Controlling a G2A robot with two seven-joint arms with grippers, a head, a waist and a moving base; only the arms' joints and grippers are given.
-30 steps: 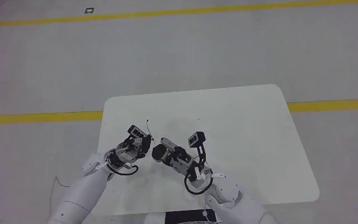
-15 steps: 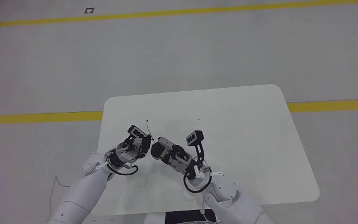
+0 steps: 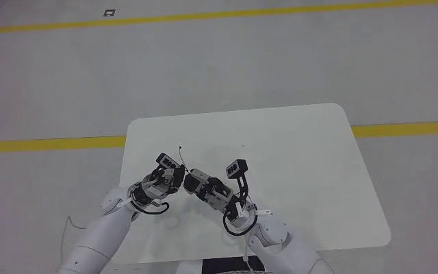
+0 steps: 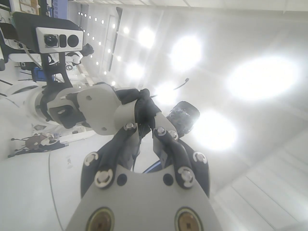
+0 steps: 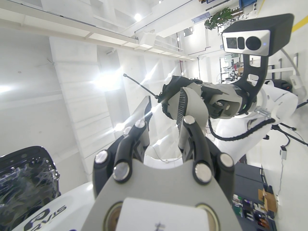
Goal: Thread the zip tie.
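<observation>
A thin black zip tie [image 3: 182, 157] sticks up from my left gripper [image 3: 178, 177], which is shut on its lower part above the table's left half. In the right wrist view the zip tie [image 5: 139, 85] juts out of the left gripper's black fingertips [image 5: 173, 90], its small head at the far end. In the left wrist view the strap's free end [image 4: 181, 85] curves past my left gripper [image 4: 145, 102]. My right gripper [image 3: 190, 180] is just to the right, nearly touching the left one. The right gripper [image 5: 165, 97] is open, its fingers either side of the strap's base.
The white table [image 3: 308, 157] has rounded corners, and both arms hang over its front left part. Its front edge runs close behind the arms. Grey floor with yellow lines [image 3: 55, 144] surrounds it.
My right gripper has moved left and slightly forward, closing the gap to the left gripper. The left gripper and the zip tie have stayed in place.
</observation>
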